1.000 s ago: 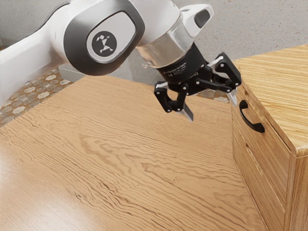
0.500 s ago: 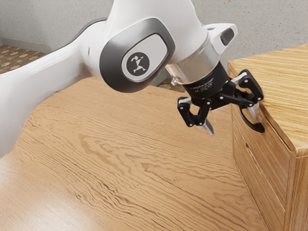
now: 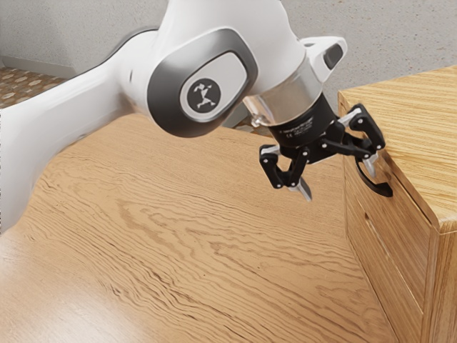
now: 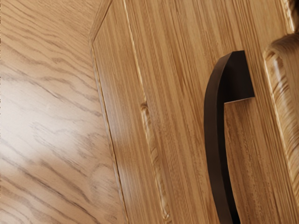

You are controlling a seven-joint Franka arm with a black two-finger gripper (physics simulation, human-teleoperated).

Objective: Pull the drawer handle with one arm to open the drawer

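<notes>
The fingers (image 3: pixel 304 189), spread wide and empty, hang just beside the drawer handle (image 3: pixel 382 190), which runs near-to-far along the drawer front (image 3: pixel 391 216) at the exterior view's right.

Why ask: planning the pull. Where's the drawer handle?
Exterior view's right: the drawer handle is on the top drawer front, beside the open pincer.

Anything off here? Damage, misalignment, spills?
Nothing stands out. The handle sits intact on the drawer, which looks shut and square in the cabinet; the open tool hangs beside the handle.
</notes>
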